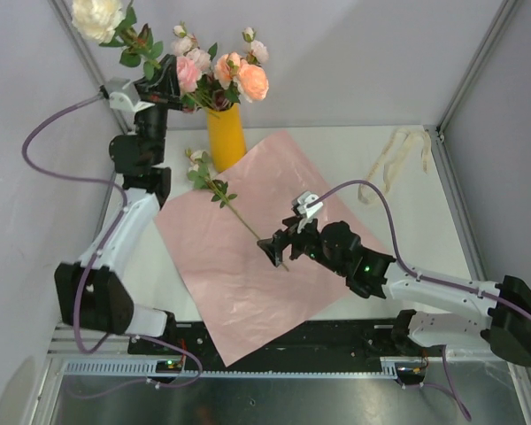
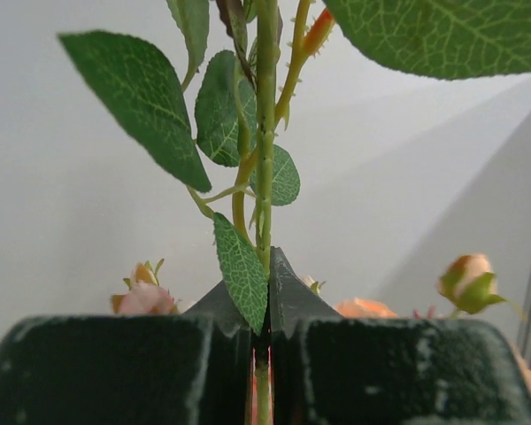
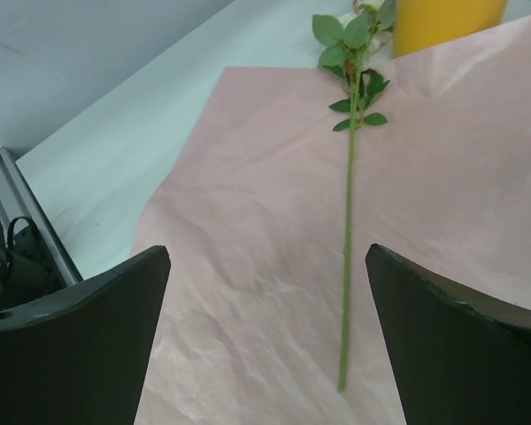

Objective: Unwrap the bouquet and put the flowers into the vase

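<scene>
One long-stemmed rose (image 1: 214, 186) with green leaves lies loose on the crinkled pink paper sheet (image 1: 239, 292). Its leafy head end sits just beside the foot of the tall, smooth yellow-orange cylindrical vase (image 1: 226, 137), and its bare stem tip points toward the near right corner of the desk (image 1: 336, 146).

My right pincer (image 1: 279, 251) hovers well above that stem tip, spread wide. From the right wrist I see the thin stem running up between the two dark fingers (image 3: 80, 336), and it touches neither of them.

The vase stands toward the far edge of the desk, at the far corner of the paper. It holds several pink and peach roses (image 1: 239, 75).

My left pincer (image 1: 155, 78) is raised to the left of the vase's flowers, near the far left corner. It is pressed together on the thorny green stem (image 2: 265, 133) of a large cream rose (image 1: 97, 16), whose bloom rises up and away to the left. From the left wrist, the stem stands upright out of the closed jaws with leaves on both sides.

A limp cream ribbon (image 1: 398, 159) lies near the far right corner of the desk, apart from the paper.
</scene>
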Controlling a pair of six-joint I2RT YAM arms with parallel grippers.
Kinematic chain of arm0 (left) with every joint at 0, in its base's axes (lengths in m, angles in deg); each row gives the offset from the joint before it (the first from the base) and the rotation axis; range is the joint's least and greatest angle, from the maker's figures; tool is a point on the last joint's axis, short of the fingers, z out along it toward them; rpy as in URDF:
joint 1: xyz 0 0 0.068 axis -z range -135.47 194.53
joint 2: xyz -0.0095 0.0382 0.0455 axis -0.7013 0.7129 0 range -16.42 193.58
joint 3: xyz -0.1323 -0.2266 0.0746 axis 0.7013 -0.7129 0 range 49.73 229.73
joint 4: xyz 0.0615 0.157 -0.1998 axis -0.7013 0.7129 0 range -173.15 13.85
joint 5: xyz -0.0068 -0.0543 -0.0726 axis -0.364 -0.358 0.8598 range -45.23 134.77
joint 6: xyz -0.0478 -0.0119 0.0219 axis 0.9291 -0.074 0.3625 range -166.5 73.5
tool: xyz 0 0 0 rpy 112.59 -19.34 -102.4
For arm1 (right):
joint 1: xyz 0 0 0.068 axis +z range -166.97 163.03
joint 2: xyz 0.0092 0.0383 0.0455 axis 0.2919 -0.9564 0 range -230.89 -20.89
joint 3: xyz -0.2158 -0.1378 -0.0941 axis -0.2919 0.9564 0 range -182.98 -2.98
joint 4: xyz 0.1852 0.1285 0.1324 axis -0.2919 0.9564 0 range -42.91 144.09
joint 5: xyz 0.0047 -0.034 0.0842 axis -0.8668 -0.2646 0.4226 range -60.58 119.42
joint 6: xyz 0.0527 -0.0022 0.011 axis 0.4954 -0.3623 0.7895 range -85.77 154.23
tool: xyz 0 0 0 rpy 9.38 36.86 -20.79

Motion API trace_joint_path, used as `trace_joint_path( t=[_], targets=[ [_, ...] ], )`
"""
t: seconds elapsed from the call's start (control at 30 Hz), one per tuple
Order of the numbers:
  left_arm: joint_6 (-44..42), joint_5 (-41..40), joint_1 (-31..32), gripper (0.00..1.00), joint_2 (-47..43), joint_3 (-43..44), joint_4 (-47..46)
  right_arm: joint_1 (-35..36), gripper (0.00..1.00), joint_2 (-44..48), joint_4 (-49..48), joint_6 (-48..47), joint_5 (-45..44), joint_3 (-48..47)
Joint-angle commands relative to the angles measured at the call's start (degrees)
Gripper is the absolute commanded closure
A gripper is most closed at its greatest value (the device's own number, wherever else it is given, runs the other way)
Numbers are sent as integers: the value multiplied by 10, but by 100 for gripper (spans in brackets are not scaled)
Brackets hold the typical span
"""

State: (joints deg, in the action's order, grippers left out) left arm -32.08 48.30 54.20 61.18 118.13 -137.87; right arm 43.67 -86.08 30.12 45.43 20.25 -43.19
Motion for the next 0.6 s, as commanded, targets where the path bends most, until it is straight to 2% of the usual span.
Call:
trace_joint_path(
  t=[0.0, 0.23, 0.57],
  targets=[
    [-50, 12, 7, 100, 74, 71, -88, -12, 1, 36, -35, 0, -13, 6],
    [-89, 27, 15, 100, 167, 131, -97, -32, 1, 58, -33, -4, 2, 11],
    [-126, 29, 37, 100, 228, 120, -108, -47, 1, 78, -32, -2, 12, 21]
  ],
)
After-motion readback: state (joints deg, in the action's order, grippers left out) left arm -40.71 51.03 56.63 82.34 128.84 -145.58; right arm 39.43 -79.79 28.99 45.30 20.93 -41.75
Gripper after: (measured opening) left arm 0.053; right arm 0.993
